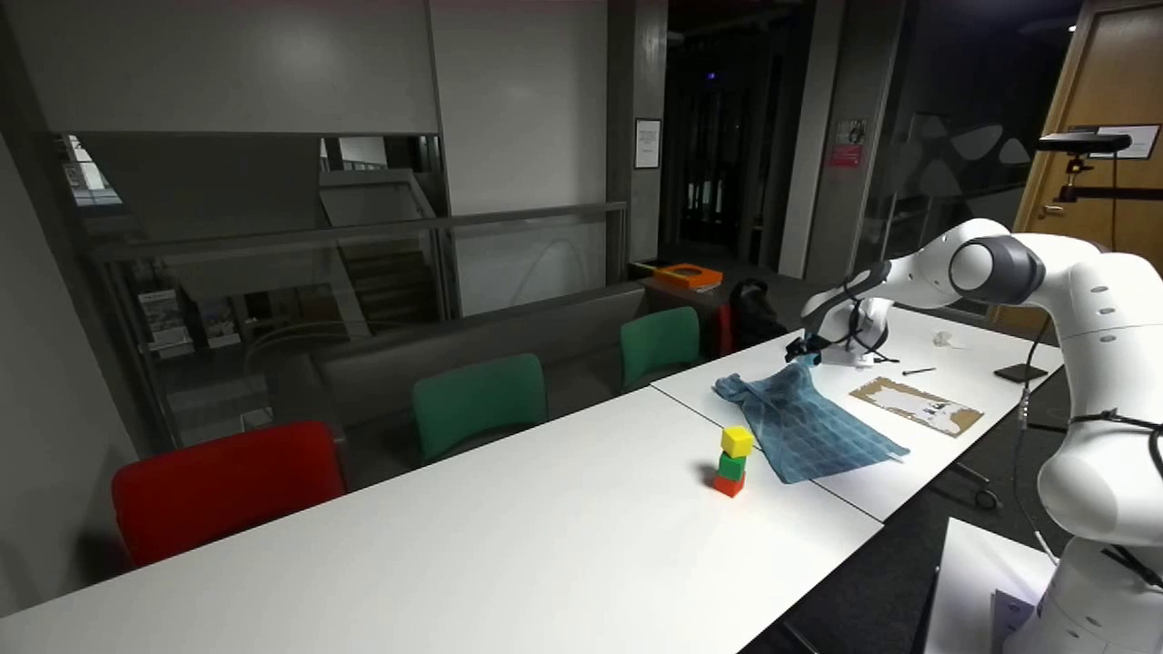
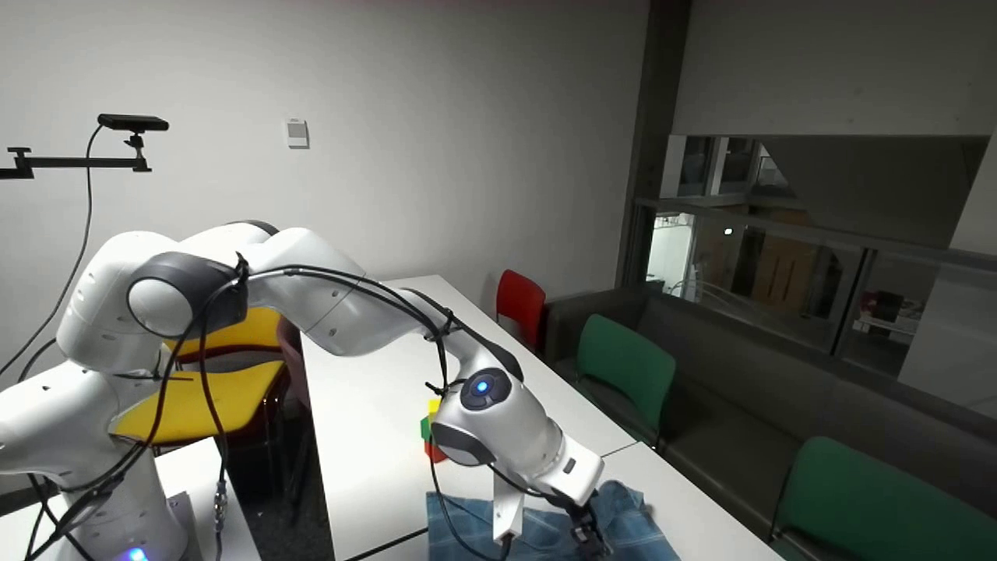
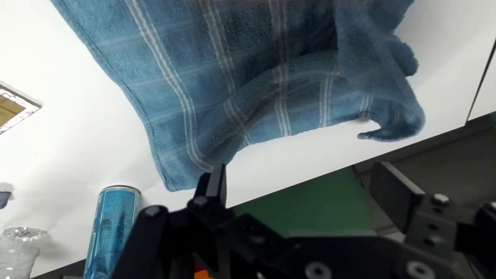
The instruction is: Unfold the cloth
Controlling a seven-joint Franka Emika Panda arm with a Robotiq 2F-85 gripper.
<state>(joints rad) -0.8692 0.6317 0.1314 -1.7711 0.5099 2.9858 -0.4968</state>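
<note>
claw (image 3: 300, 172) gapes wide, cloth (image 3: 232, 69) pointing 1 corner down the wrist view, long axis unclear.

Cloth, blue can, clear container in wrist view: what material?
Cloth: matte, soft fabric, possibly cotton terry; fuzzy surface, loose folds.
Blue can: probably printed metal, slightly glossy; greyish rim, sheen down the side.
Clear container: transparent, shiny; plastic or glass, can't tell which; bright highlights.

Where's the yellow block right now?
In an exterior view, right of centre: the yellow block sits atop the green block, just left of the blue cloth.
</note>
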